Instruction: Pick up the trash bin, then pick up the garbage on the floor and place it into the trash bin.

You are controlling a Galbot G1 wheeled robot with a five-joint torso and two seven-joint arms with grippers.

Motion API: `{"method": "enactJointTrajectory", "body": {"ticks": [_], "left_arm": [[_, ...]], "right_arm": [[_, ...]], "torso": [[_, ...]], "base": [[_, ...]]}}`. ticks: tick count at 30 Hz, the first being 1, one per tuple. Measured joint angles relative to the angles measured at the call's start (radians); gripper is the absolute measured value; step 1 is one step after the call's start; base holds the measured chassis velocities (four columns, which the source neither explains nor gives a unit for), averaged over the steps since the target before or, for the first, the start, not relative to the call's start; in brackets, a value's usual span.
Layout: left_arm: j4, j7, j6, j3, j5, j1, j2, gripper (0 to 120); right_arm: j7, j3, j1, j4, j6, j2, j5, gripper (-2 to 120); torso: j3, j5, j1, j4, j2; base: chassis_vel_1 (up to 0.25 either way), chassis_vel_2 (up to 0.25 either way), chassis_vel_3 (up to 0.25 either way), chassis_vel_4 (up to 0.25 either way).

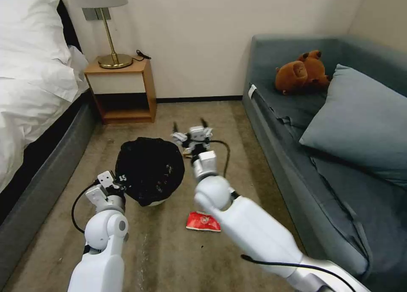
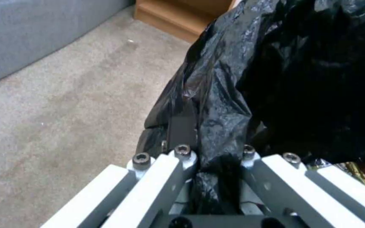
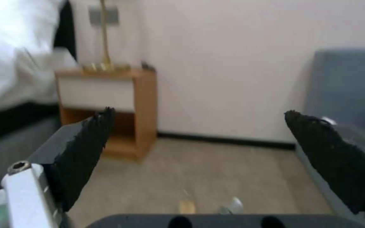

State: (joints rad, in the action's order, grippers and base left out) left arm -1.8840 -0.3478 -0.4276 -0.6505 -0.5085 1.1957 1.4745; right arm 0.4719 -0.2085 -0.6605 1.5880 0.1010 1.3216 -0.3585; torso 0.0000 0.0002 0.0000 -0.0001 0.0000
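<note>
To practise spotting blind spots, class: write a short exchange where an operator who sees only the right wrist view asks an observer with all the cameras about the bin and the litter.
Operator: Is the bin held?
Observer: Yes. The left gripper is shut on the black bag lining the bin.
Operator: Is there any litter nearer the robot than my right gripper?
Observer: A red packet lies on the carpet beside the right forearm.

No text I can read. Red snack packet (image 1: pixel 204 222) on floor, lower centre of head view, carries white print, too small for me to make out. No other labels legible.
</note>
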Motion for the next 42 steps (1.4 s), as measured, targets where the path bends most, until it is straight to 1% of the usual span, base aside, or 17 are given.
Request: {"method": "enactJointTrajectory", "body": {"ticks": [5,6,8,10,11,15,18,20,21,22,23,26,27,30,31,36,42], "left_arm": [[0.0,0.0,0.001,-0.001,-0.005,-0.004,-0.004,4],[0.001,0.0,0.001,0.001,-0.006,-0.006,-0.007,4],[0.002,0.0,0.001,0.001,-0.006,-0.008,-0.008,4],[0.004,0.001,0.001,0.005,-0.006,-0.011,-0.009,4],[0.004,0.001,0.001,0.005,-0.006,-0.011,-0.009,4],[0.004,0.003,0.001,0.015,-0.007,-0.009,-0.016,4],[0.005,0.003,0.003,0.016,-0.005,-0.006,-0.016,4],[0.007,0.004,0.012,0.023,0.004,0.007,-0.017,4],[0.007,0.004,0.012,0.023,0.004,0.007,-0.017,4],[0.007,0.005,0.015,0.025,0.009,0.016,-0.017,4],[0.007,0.005,0.015,0.025,0.009,0.016,-0.017,4],[0.005,0.007,0.02,0.027,0.018,0.027,-0.011,4],[0.005,0.007,0.02,0.027,0.018,0.027,-0.011,4],[-0.005,0.007,0.022,0.028,0.025,0.032,-0.004,4],[-0.005,0.007,0.022,0.028,0.025,0.032,-0.004,4],[-0.011,0.009,0.039,0.028,0.042,0.049,-0.001,4],[-0.019,0.012,0.044,0.022,0.047,0.071,0.003,4]], "right_arm": [[-0.077,0.051,-0.053,-0.055,0.015,-0.026,0.01,100],[-0.137,0.076,-0.082,-0.096,0.015,-0.035,0.032,100],[-0.172,0.087,-0.095,-0.115,0.014,-0.039,0.042,100],[-0.276,0.106,-0.116,-0.16,-0.001,-0.049,0.069,100],[-0.276,0.106,-0.116,-0.16,-0.001,-0.049,0.069,100],[-0.436,0.111,-0.13,-0.234,-0.06,-0.05,0.104,100],[-0.486,0.11,-0.133,-0.247,-0.07,-0.052,0.104,100],[-0.635,0.102,-0.141,-0.259,-0.075,-0.071,0.07,100],[-0.635,0.102,-0.141,-0.259,-0.075,-0.071,0.07,100],[-0.708,0.093,-0.148,-0.262,-0.057,-0.088,0.054,100],[-0.708,0.093,-0.148,-0.262,-0.057,-0.088,0.054,100],[-0.803,0.078,-0.156,-0.319,-0.054,-0.098,0.096,100],[-0.803,0.078,-0.156,-0.319,-0.054,-0.098,0.096,100],[-0.884,0.074,-0.152,-0.402,-0.06,-0.081,0.143,100],[-0.884,0.074,-0.152,-0.402,-0.06,-0.081,0.143,100],[-0.971,0.064,-0.099,-0.568,-0.133,-0.045,0.228,100],[-0.994,0.061,-0.052,-0.696,-0.2,-0.016,0.268,100]], "torso": [[0.0,0.0001,0.0,0.0,0.0],[0.0,0.0001,0.0,-0.0001,0.0],[0.0,0.0002,0.0,0.0,0.0],[0.0,-0.0001,0.0,0.0,0.0],[0.0,-0.0001,0.0,0.0,0.0],[0.0,-0.0001,0.0,0.0001,0.0],[0.0,0.0001,0.0,0.0001,0.0],[0.0,-0.0002,0.0,0.0002,0.0],[0.0,-0.0002,0.0,0.0002,0.0],[0.0,-0.0002,0.0,0.0002,0.0],[0.0,-0.0002,0.0,0.0002,0.0],[0.0,-0.0002,0.0,0.0001,0.0],[0.0,-0.0002,0.0,0.0001,0.0],[0.0,-0.0001,0.0,0.0,0.0],[0.0,-0.0001,0.0,0.0,0.0],[0.0,-0.0002,0.0,0.0001,0.0],[0.0,-0.0002,0.0,0.0002,0.0]], "base": [[0.0,0.0,0.0,0.0],[0.0,0.0,0.0,0.0],[0.0,0.0,0.0,0.0],[0.0,0.0,0.0,0.0],[0.0,0.0,0.0,0.0],[0.0,0.0,0.0,0.0],[0.0,0.0,0.0,0.0],[0.0,0.0,0.0,0.0],[0.0,0.0,0.0,0.0],[0.0,0.0,0.0,0.0],[0.0,0.0,0.0,0.0],[0.0,0.0,0.0,0.0],[0.0,0.0,0.0,0.0],[0.0,0.0,0.0,0.0],[0.0,0.0,0.0,0.0],[0.0,0.0,0.0,0.0],[0.0,0.0,0.0,0.0]]}}
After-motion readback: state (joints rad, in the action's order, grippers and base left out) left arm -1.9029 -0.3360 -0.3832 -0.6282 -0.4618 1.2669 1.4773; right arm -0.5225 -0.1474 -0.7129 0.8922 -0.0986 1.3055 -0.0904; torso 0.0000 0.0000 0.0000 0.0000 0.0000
